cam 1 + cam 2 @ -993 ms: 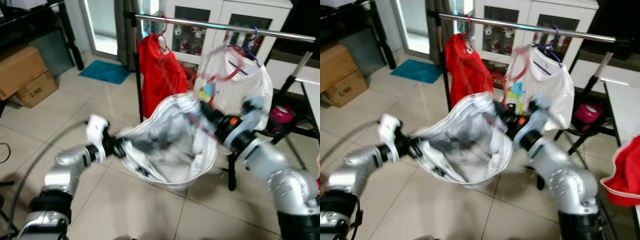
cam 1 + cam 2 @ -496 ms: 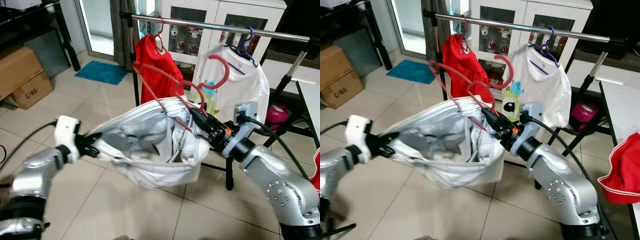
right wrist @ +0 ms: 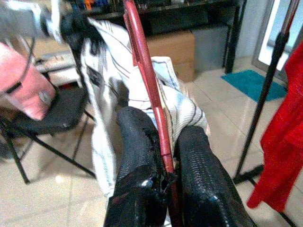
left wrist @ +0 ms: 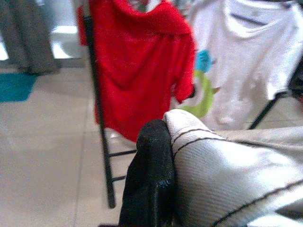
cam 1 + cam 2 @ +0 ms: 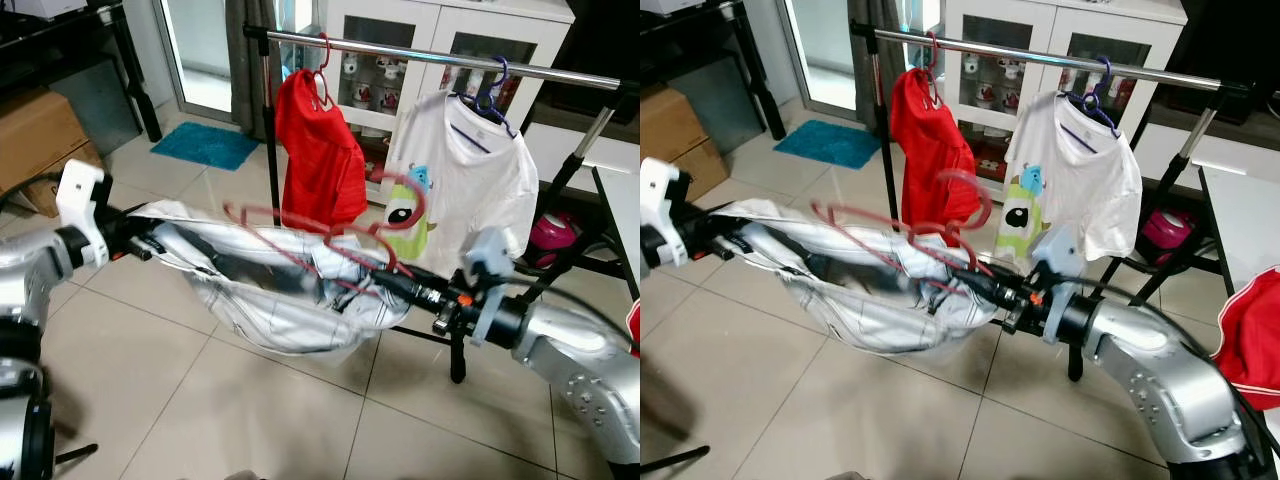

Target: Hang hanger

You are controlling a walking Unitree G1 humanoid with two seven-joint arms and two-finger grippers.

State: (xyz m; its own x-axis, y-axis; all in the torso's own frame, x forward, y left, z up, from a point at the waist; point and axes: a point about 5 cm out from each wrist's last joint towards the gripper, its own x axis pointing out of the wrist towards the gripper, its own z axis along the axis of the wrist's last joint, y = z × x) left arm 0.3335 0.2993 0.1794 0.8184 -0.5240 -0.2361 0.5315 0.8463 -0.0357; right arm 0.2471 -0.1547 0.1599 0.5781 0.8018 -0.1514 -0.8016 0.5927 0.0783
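Note:
My grippers hold up a red hanger (image 5: pixel 292 247) and a white striped garment (image 5: pixel 250 290), stretched between my two arms in front of the clothes rail (image 5: pixel 430 50). My right gripper (image 5: pixel 378 283) is shut on the garment's edge and the hanger's right end; its hook (image 5: pixel 405 196) is blurred and points toward the rail. In the right wrist view the red hanger bar (image 3: pixel 147 80) runs between the black fingers (image 3: pixel 137 156). My left gripper (image 5: pixel 132 243) is shut on the garment's far edge at the left. The left wrist view has a black finger (image 4: pixel 149 179) pressed against the cloth (image 4: pixel 227 179).
A red shirt (image 5: pixel 315 150) and a white printed t-shirt (image 5: pixel 465 180) hang on the rail, with a gap between them. Cardboard boxes (image 5: pixel 40 135) and a blue mat (image 5: pixel 205 145) lie to the left. A white cabinet (image 5: pixel 440 30) stands behind. Red cloth (image 5: pixel 1250 340) lies at right.
The left gripper has pulled the garment out to the left and higher, stretching it flat. The hanger has tipped from upright to nearly level, and its hook has dropped.

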